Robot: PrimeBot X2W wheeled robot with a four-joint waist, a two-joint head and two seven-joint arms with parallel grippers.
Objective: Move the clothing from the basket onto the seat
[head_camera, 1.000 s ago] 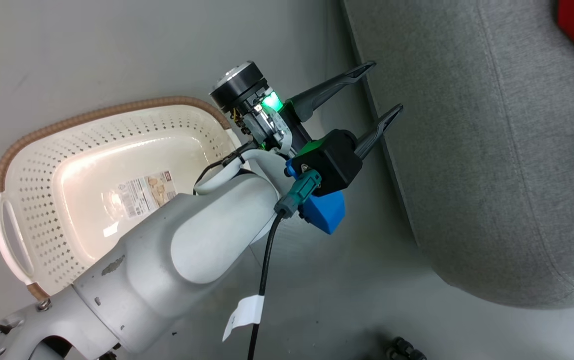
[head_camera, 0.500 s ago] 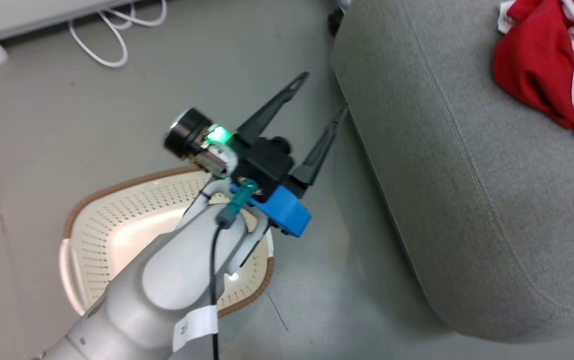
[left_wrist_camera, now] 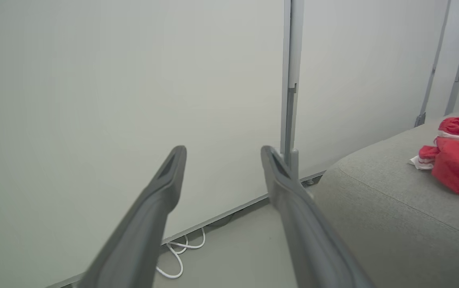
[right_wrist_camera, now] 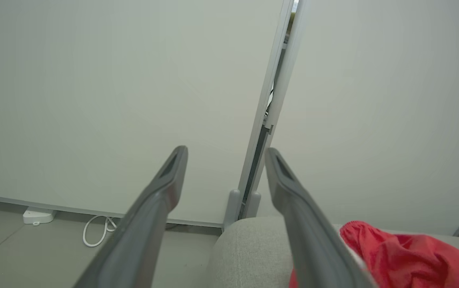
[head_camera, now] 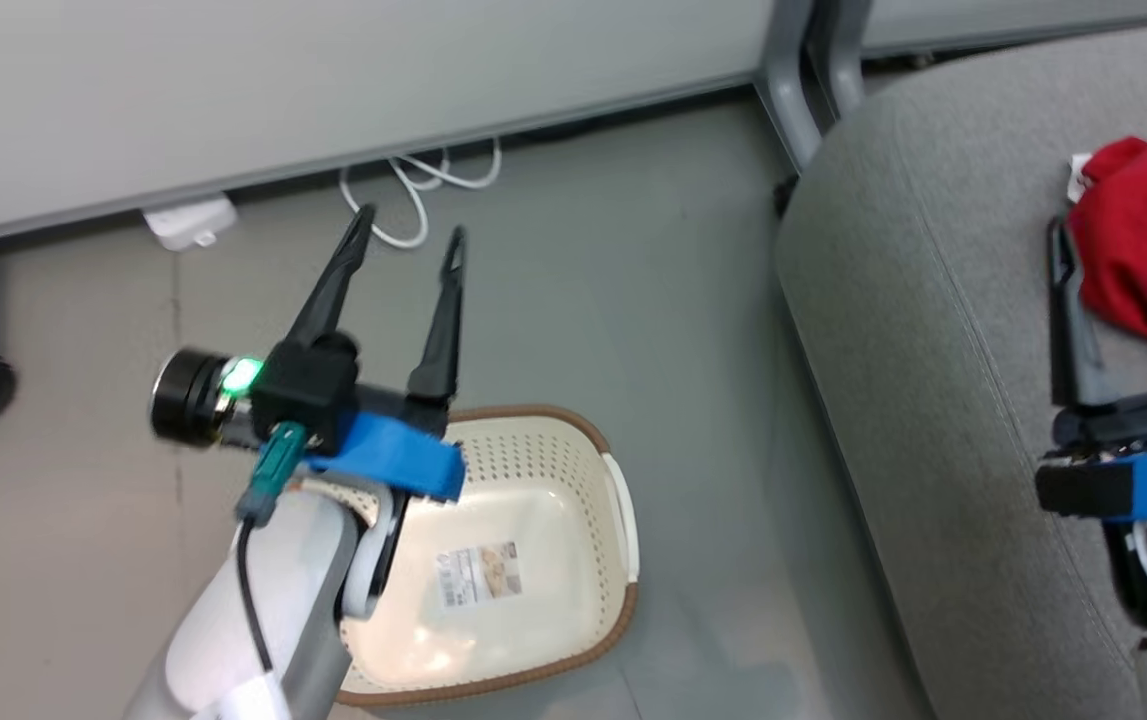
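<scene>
Lying bunched on the seat, far right of the head view: clothing, red with white trim; right gripper poised over it, fingers spread wide, contact cannot be told; basket on the floor beside the seat, apart from it, bare bottom and label showing; left gripper held past the basket's far rim, fingers likewise apart, pointing toward a white cable and small white box at the wall's foot.

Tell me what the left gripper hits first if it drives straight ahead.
Probably the wall, with nothing showing between the left gripper and it; depth is hard to judge.
</scene>
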